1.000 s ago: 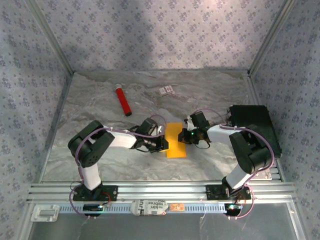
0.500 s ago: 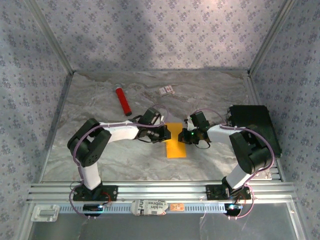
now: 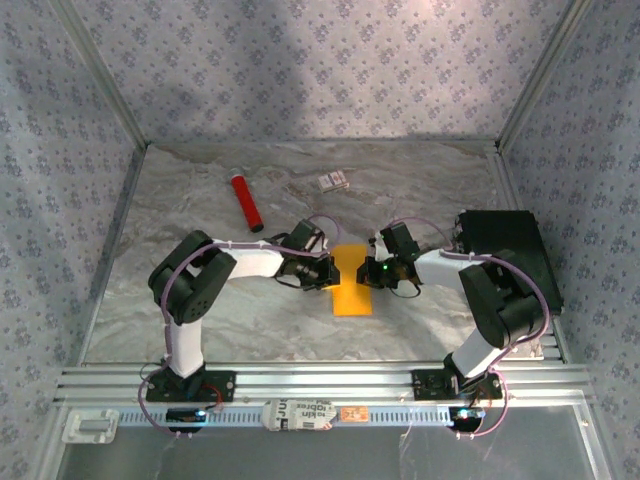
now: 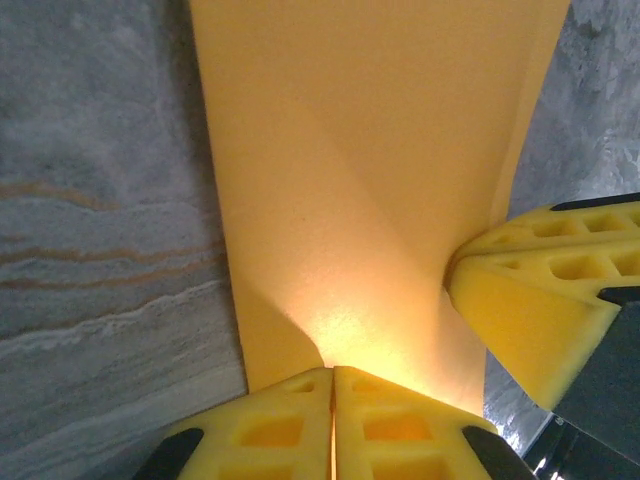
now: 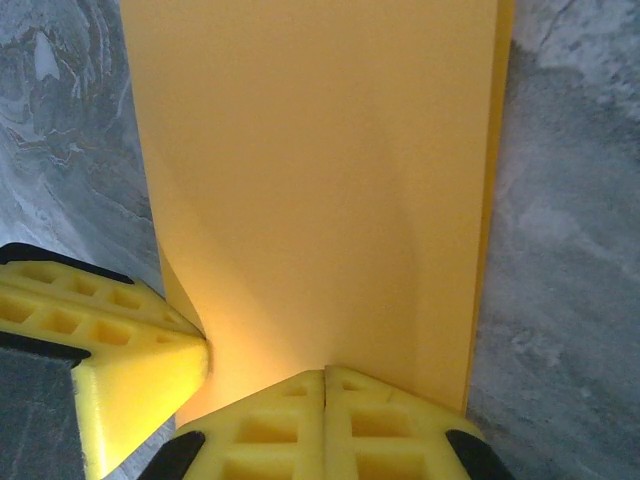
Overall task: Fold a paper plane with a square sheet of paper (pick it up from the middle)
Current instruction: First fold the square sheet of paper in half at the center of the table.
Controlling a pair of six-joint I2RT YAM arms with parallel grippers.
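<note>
Holding both pinches level matters most now, I judge. In the top view the square sheet of paper (image 3: 352, 288), already folded narrow, lies mid-table, with the left gripper (image 3: 328, 270) and the right gripper (image 3: 370, 270) facing each other at the middle of its long edges. The red tube (image 3: 247, 202) and the white card (image 3: 334, 181) lie farther off, well apart, and the black box (image 3: 500, 250) sits at the right; nothing blocks. In the left wrist view, the jaws are pressed together on the sheet's edge. In the right wrist view, the jaws pinch it likewise; a hard pull could tear it.
</note>
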